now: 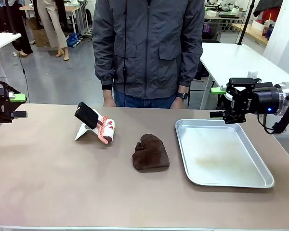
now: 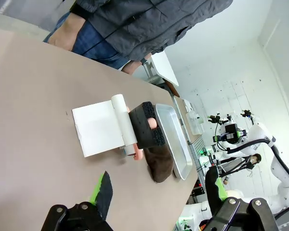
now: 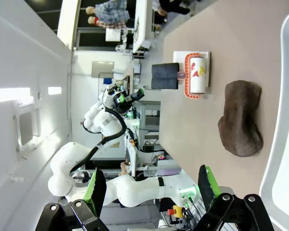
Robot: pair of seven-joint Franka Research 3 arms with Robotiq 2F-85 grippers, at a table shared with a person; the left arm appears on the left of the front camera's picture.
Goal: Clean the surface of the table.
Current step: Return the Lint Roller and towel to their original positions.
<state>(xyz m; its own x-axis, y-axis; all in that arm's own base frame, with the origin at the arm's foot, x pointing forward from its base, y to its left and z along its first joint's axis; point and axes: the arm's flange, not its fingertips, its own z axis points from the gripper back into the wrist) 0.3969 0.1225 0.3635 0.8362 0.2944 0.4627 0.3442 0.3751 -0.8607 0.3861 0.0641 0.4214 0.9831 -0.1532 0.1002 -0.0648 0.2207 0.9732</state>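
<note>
The tan-brown table (image 1: 62, 178) carries a crumpled brown cloth (image 1: 151, 153) near its middle. The cloth (image 2: 160, 162) also shows in the left wrist view and the cloth (image 3: 241, 125) in the right wrist view. My left gripper (image 1: 20, 106) hovers open over the table's far left edge, well away from the cloth. My right gripper (image 1: 216, 102) hangs open above the far corner of the steel tray (image 1: 260, 166). In the wrist views both my left gripper (image 2: 159, 190) and my right gripper (image 3: 151, 183) hold nothing between their fingers.
A lint roller (image 1: 100, 126) with a black handle and a white sheet lies left of the cloth. The tray's floor bears a faint brownish smear (image 1: 207, 161). A person in a grey jacket (image 1: 149, 48) stands at the table's far edge.
</note>
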